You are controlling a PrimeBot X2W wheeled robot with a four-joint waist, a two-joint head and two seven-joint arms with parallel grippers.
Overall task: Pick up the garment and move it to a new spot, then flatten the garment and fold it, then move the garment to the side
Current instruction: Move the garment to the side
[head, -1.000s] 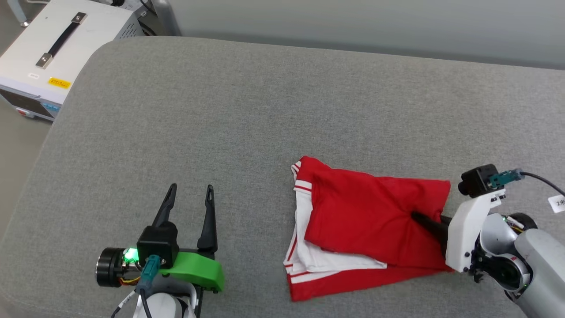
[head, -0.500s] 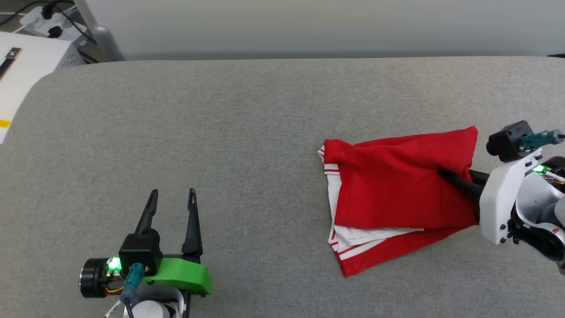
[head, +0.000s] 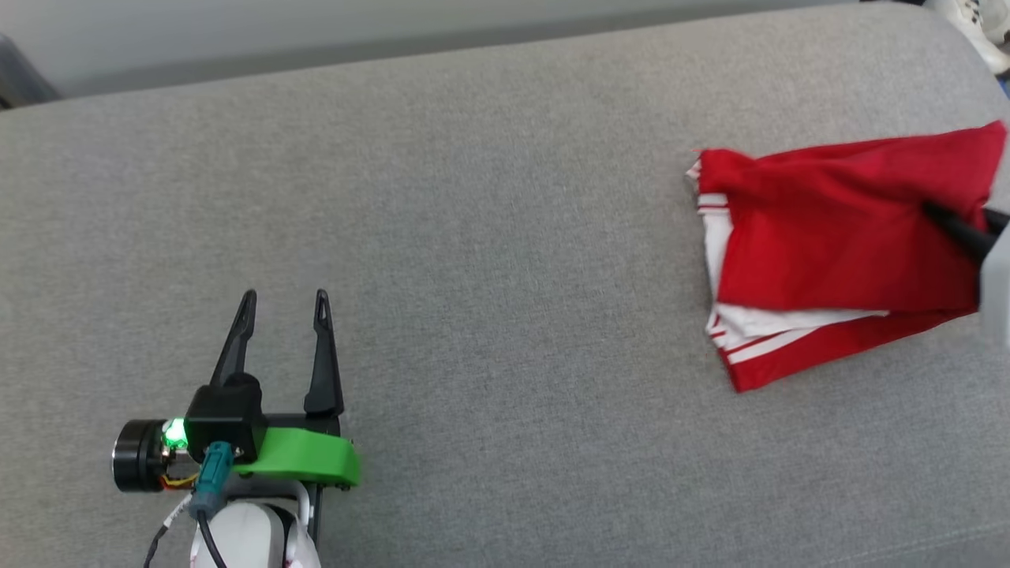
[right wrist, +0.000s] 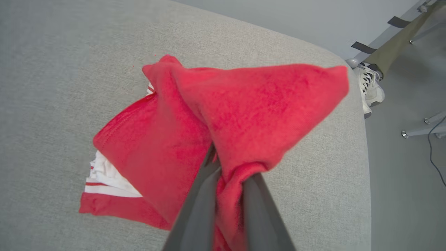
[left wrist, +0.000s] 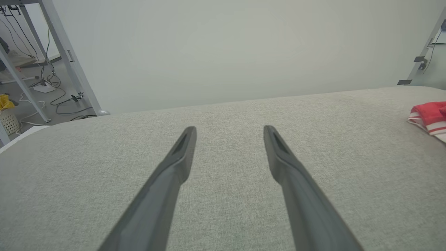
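Observation:
The garment (head: 828, 237), red with white sleeve cloth and red-white striped trim, lies folded in a loose bundle at the right end of the grey padded table (head: 505, 237). My right gripper (head: 935, 213) comes in from the right edge of the head view and is shut on the garment's red cloth. In the right wrist view that gripper (right wrist: 226, 167) pinches a bunched fold, and the garment (right wrist: 156, 139) hangs from it down to the surface. My left gripper (head: 282, 297) rests open at the lower left, far from the garment. Its fingers (left wrist: 181, 153) hold nothing, and the garment (left wrist: 428, 113) shows at the far right.
The table's rounded right end (right wrist: 359, 115) lies close to the garment. A white shoe (right wrist: 371, 87) stands on the floor beyond it. Metal frame legs (left wrist: 66, 55) and cables stand on the floor behind the table at the left. A pale wall runs along the far side.
The head camera has turned to the right. My right gripper has carried the garment to the right, toward the table's end, still shut on it. The left gripper has moved a short way over the table, still open.

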